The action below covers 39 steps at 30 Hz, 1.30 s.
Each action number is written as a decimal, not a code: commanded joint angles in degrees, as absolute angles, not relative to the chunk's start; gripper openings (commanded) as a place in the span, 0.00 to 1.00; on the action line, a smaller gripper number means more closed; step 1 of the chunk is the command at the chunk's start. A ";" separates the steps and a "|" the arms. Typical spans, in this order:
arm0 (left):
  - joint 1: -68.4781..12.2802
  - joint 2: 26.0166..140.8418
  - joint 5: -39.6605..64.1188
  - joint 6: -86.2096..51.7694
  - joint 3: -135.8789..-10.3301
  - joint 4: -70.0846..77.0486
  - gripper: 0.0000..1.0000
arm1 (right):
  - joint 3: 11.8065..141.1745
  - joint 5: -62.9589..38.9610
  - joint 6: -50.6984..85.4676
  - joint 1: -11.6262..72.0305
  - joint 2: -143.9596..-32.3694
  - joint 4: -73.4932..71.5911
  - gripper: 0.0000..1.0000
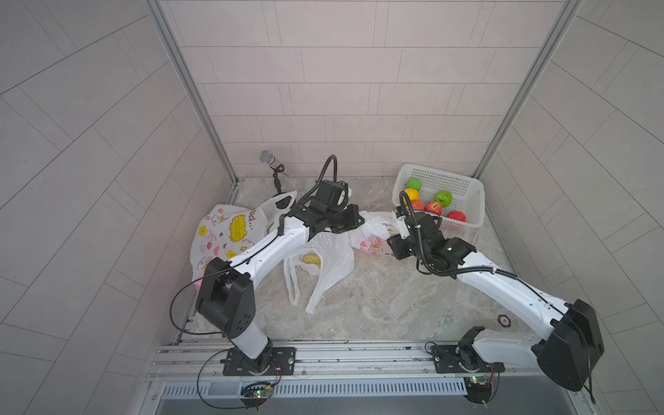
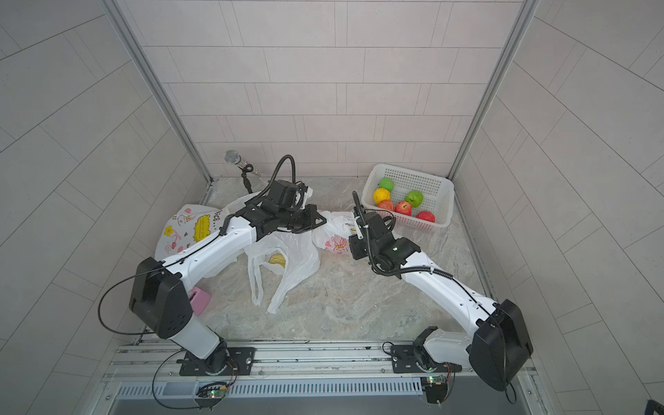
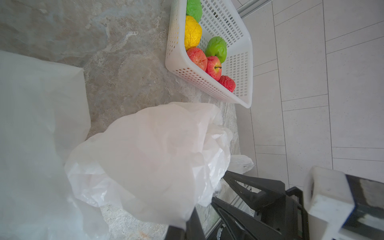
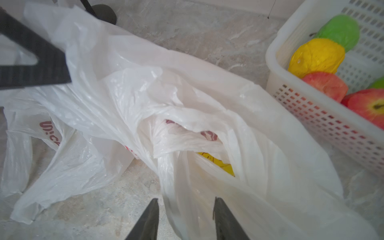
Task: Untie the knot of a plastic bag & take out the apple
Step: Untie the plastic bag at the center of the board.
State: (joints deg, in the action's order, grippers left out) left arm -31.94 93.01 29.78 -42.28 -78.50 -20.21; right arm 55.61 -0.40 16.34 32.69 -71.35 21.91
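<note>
A printed bag (image 1: 224, 230) lies flat along the bench's (image 1: 377, 305) left edge, partly under the left arm. In a top view a pink block (image 2: 199, 301) shows nearer the front edge, beside that arm's elbow. A mic (image 1: 267, 157) stands at the far edge, near the left corner. Towards the middle a flat bag (image 1: 334, 266) lies spread, its handles pointing to the front edge.

Above its far side the left claw (image 1: 360, 220) is closed, pinching plastic of the bag (image 1: 373, 241). In the left wrist view that plastic hangs across the fingers. The bag sits right of the bench's middle, between the two claws and near the basket, with a pink rabbit print facing up. In the right wrist view its film gapes, and a reddish patch (image 4: 208, 135) shows through inside. Whether that is the apple I cannot tell.

The right claw (image 4: 186, 208) has its jaws apart, with a fold of the bag between them that is not pinched. The basket (image 1: 476, 196) fills the far right corner and holds six fruit (image 1: 434, 207): two green, one yellow, three red.
</note>
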 commanded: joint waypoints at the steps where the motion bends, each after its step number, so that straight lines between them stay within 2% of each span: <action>1: -32.18 91.54 30.65 -42.63 -79.83 -19.95 0.00 | 54.76 1.13 14.84 32.19 -72.11 20.20 0.21; 4: -31.77 91.81 30.28 -41.84 -80.71 -21.14 0.00 | 53.57 1.11 15.02 31.08 -70.31 20.48 0.02; 5: -31.57 91.96 30.19 -41.84 -81.12 -21.61 0.00 | 53.04 0.34 15.10 30.08 -69.17 20.47 0.00; 8: -30.12 92.50 30.38 -40.72 -82.35 -22.37 0.00 | 50.48 -4.81 17.07 23.33 -64.03 20.48 0.00; 12: -28.88 93.89 28.93 -39.96 -84.96 -22.41 0.00 | 47.57 -13.50 20.42 9.04 -57.39 20.48 0.00; 15: -28.85 96.75 28.08 -39.56 -88.87 -22.17 0.00 | 49.12 -19.36 22.10 0.34 -57.41 20.56 0.00; 21: -28.83 104.41 31.29 -39.24 -106.11 -26.91 0.00 | 61.41 -25.02 24.08 -6.66 -62.76 24.12 0.00; 23: -28.83 102.97 31.75 -38.33 -106.52 -27.76 0.00 | 63.38 -25.77 24.13 -6.87 -61.13 24.96 0.00; 25: -29.06 99.16 31.95 -37.90 -101.50 -25.71 0.00 | 62.04 -29.17 25.10 -6.90 -58.69 24.10 0.00; 27: -29.81 92.95 31.39 -38.89 -90.08 -19.37 0.00 | 56.82 -33.30 27.31 -6.55 -55.31 21.93 0.00; 31: -34.41 83.43 24.47 -43.10 -66.69 -8.65 0.00 | 43.38 -31.99 33.01 -4.82 -48.04 20.59 0.00; 35: -36.55 80.46 25.09 -48.42 -51.04 1.19 0.00 | 35.30 -29.75 34.43 -3.82 -42.58 25.78 0.00; 36: -37.08 79.97 24.62 -48.65 -48.90 2.39 0.00 | 33.71 -29.46 34.85 -3.82 -41.45 27.93 0.08; 38: -38.73 79.55 23.42 -47.63 -45.90 1.65 0.00 | 32.69 -28.99 35.29 -3.79 -39.59 31.15 0.32; 39: -39.35 79.54 23.27 -47.30 -44.53 1.58 0.00 | 32.58 -28.36 35.20 -3.73 -38.65 32.43 0.40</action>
State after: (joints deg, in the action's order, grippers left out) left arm -38.26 80.99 25.54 -46.13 -46.24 -4.54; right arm 32.34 -29.80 33.82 -4.05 -41.76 28.05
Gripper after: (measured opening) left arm 0.048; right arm 0.345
